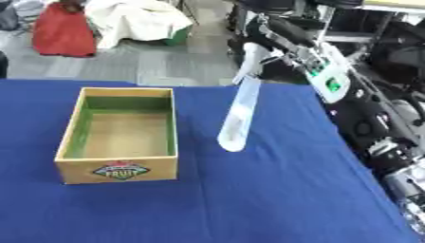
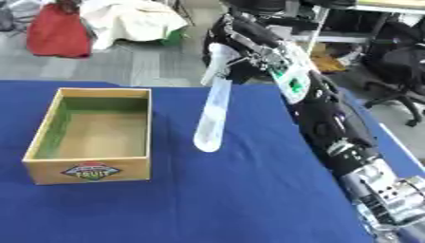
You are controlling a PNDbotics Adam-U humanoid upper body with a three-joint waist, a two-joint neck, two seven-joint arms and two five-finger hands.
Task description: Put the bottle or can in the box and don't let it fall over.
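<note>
Above the far right part of the blue table [image 1: 274, 199], the robot's right hand [image 2: 235, 61] reaches in from the lower right, its fingers curled around the top end of a tall, pale, translucent bottle [image 1: 241, 114]. The bottle hangs in the air, tilted, with its upper end toward the hand and its rounded lower end pointing down and slightly left, above the cloth. The black arm, with a white and green panel [image 1: 330, 81] on the forearm, runs down the right side. To the left of the bottle, apart from it, a wooden box [image 1: 121, 134] sits on the table, open at the top, green inside, with a fruit label [image 1: 121, 171] on its near wall. Beyond the table lies grey floor, with a red bag [image 1: 62, 31] at upper left.
</note>
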